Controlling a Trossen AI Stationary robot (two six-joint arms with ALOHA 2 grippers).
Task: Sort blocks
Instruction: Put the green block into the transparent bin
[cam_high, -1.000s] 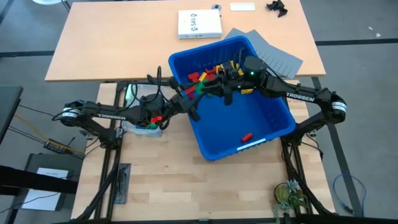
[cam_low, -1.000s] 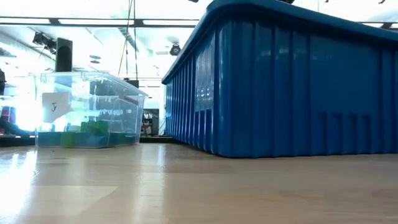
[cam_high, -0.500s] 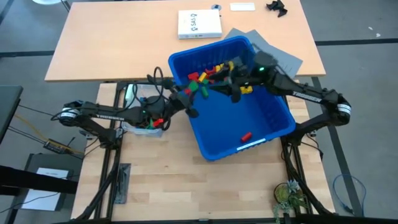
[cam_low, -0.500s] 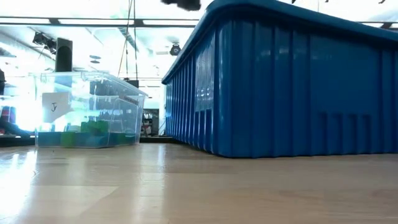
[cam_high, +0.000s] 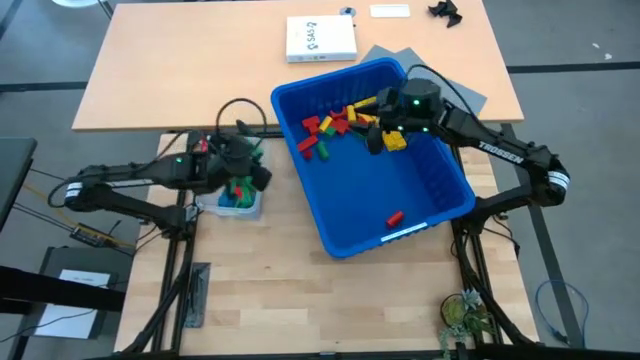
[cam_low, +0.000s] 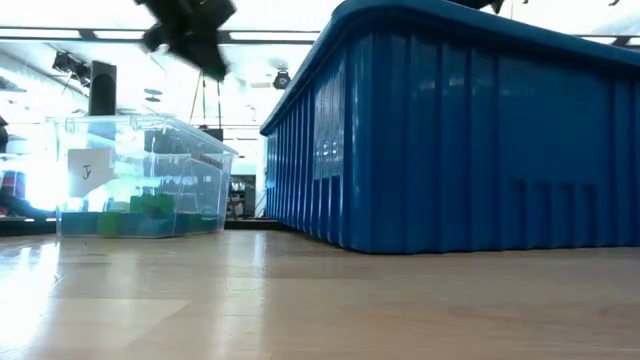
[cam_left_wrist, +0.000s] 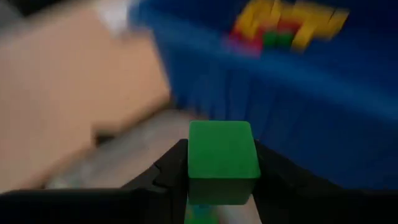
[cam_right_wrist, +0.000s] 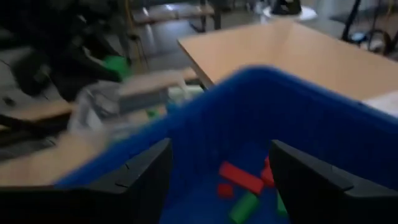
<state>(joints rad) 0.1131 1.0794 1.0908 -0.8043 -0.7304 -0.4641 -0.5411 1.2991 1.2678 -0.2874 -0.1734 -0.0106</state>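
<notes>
A green block (cam_left_wrist: 222, 160) is clamped between the fingers of the left gripper (cam_high: 243, 180), which is held over the small clear tub (cam_high: 232, 203) just beside the blue bin (cam_high: 440, 205). Green blocks (cam_low: 152, 207) are seen lying at the bottom of that tub. The right gripper (cam_high: 378, 137) is positioned above the bin with its fingers spread wide and nothing held between them (the gap is plain in the right wrist view). A heap of red, yellow and green blocks (cam_high: 335, 122) is gathered at the bin's far end, and a single red block (cam_high: 396, 219) is set apart near its near wall.
</notes>
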